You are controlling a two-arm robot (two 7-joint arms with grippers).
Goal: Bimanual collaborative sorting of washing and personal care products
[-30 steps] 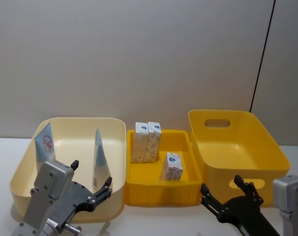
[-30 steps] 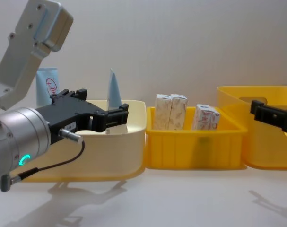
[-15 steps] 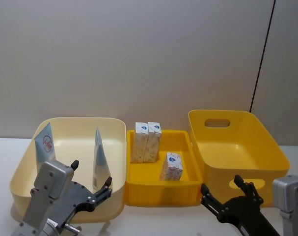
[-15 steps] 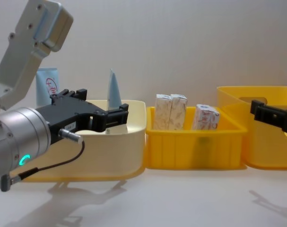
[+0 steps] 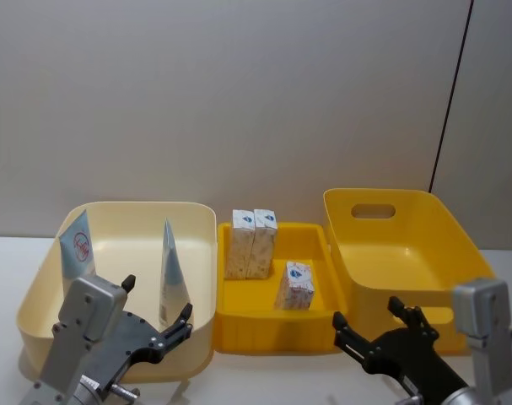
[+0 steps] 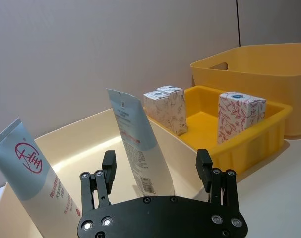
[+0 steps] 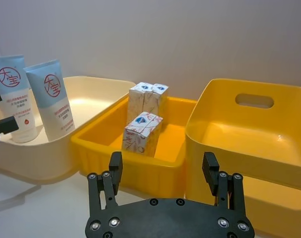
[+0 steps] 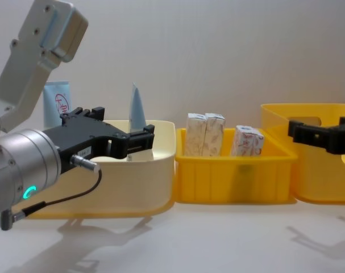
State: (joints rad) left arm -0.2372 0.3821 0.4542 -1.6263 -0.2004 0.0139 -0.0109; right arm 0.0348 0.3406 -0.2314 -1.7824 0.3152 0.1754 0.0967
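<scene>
Two pale-blue-and-white tubes (image 5: 77,245) (image 5: 171,272) stand upright in the cream bin (image 5: 137,205) on the left. Two white speckled boxes (image 5: 251,243) stand side by side at the back of the small yellow bin (image 5: 272,336), and a third box (image 5: 295,285) stands nearer its front right. My left gripper (image 5: 158,299) is open in front of the cream bin, level with the edge-on tube (image 6: 135,139) and apart from it. My right gripper (image 5: 367,314) is open and empty, low in front of the gap between the small bin and the big yellow bin (image 5: 462,253).
The big yellow bin (image 7: 249,124) on the right holds nothing that I can see. A bare white tabletop (image 8: 217,239) runs along the front of all three bins. A grey wall stands close behind them.
My right gripper has shifted left, toward the small middle bin, and stays open. The left gripper and all products have not moved.
</scene>
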